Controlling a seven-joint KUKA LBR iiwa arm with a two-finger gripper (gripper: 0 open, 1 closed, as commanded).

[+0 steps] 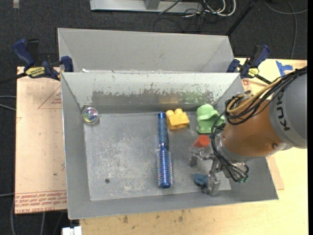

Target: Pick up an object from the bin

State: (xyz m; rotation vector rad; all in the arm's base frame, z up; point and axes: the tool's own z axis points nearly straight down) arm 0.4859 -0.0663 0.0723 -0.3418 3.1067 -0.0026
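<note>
My gripper (212, 185) is low in the bin's front right corner, under the arm's orange cover. A small dark teal thing (199, 180) lies on the floor right beside it, to its left. A small red piece (201, 141) lies just behind the gripper. A green rounded toy (206, 118) stands further back by the right wall. I cannot make out whether the teal thing is held.
A blue hairbrush (163, 153) lies lengthwise in the middle of the bin. A yellow block (177, 118) sits near the back wall beside the brush's handle. A shiny ball (90, 115) rests in the back left corner.
</note>
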